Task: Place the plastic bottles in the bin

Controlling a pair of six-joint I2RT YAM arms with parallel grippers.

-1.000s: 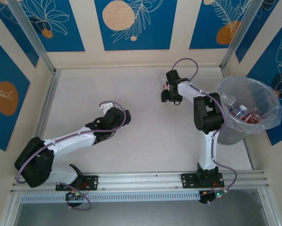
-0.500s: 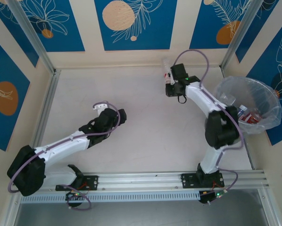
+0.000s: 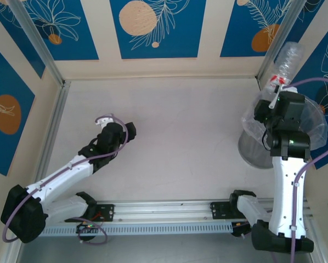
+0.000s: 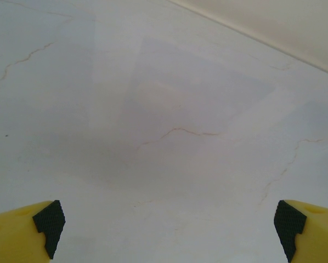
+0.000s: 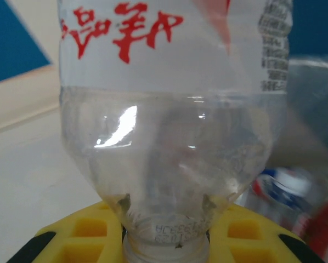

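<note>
**Asker:** What is your right tool doing?

**Robot:** My right tool [image 3: 278, 92] is clamped on a clear bottle [image 3: 288, 61] that has a white label with red print. In the right wrist view my yellow fingers [image 5: 82, 235] press on either side of its narrow neck end. The body of the bottle points away from my wrist.

**Asker:** Where is that bottle over the tabletop?

**Robot:** It is lifted off the tabletop [image 3: 180, 137], with my right arm standing tall at the right edge. From above, the bottle shows beyond the bin's far rim, toward the far right corner. I cannot tell from the pictures whether it hangs straight over the opening.

**Asker:** And the bin?

**Robot:** The bin [image 3: 250, 150] stands at the right edge of the tabletop, nearer the far right corner than the near one. A crinkled clear bag [image 3: 253, 116] lines it. Past the held bottle, my wrist camera catches other bottles [image 5: 284, 189] lying inside. One has a blue and white label and something red sits beside it, both blurred.

**Asker:** What about your left side?

**Robot:** My left tool [image 3: 101, 124] reaches out low over the left half of the tabletop, well apart from the bin. Its jaws are spread wide. In the left wrist view the two black-tipped yellow fingertips [image 4: 47, 222] sit at opposite lower corners, and between them is bare, pale, faintly veined surface. It holds nothing.
</note>
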